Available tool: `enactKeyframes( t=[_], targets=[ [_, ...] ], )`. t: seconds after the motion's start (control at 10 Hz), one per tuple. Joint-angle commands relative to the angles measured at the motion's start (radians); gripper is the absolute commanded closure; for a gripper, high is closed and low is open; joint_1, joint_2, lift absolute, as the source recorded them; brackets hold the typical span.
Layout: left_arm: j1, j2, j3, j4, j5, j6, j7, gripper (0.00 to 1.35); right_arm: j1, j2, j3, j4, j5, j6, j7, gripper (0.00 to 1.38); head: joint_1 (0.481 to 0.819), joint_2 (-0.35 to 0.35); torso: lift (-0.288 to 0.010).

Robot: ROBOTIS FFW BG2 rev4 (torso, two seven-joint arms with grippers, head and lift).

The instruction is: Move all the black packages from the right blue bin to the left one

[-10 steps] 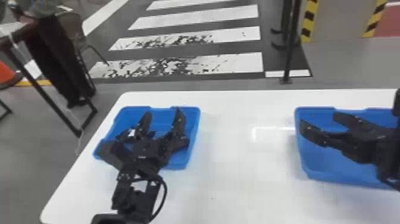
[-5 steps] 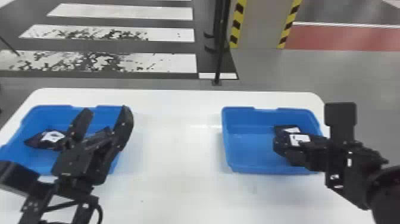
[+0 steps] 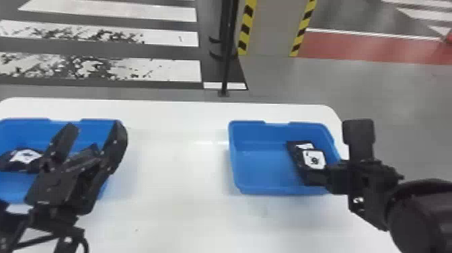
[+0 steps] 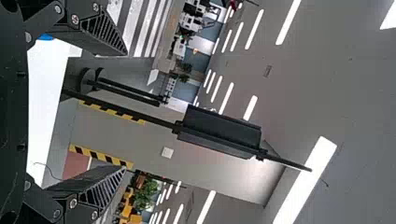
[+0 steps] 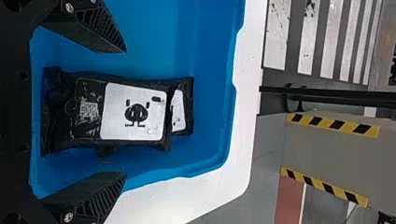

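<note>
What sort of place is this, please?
Probably an indoor robot test hall: a painted crosswalk, black-and-yellow striped edging, and strip lights on the ceiling.

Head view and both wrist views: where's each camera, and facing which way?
Head view: on the head, forward and down at the white table, left bin and right bin; both arms show.
Left wrist view: past left gripper, its fingers open, toward room and ceiling.
Right wrist view: past right gripper, its fingers open, into the right bin; one black package overlaps another.
Head and right wrist views share the right bin and packages.
</note>
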Motion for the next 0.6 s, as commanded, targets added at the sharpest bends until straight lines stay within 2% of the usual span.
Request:
enactKeyframes(
  t=[0.0, 0.5],
  targets=[
    [0.002, 0.0, 0.0, 0.0, -0.002, 0.001, -0.002, 0.21, -0.018, 0.004, -0.011, 0.033, -0.003, 0.006, -0.004, 0.09, 0.695, -0.164, -0.173],
    [0.0, -0.002, 0.004, 0.0, -0.044, -0.019, -0.002, 0.21, -0.045, 0.006, -0.013, 0.099, -0.019, 0.004, -0.001, 0.09, 0.695, -0.18, -0.173]
  ],
)
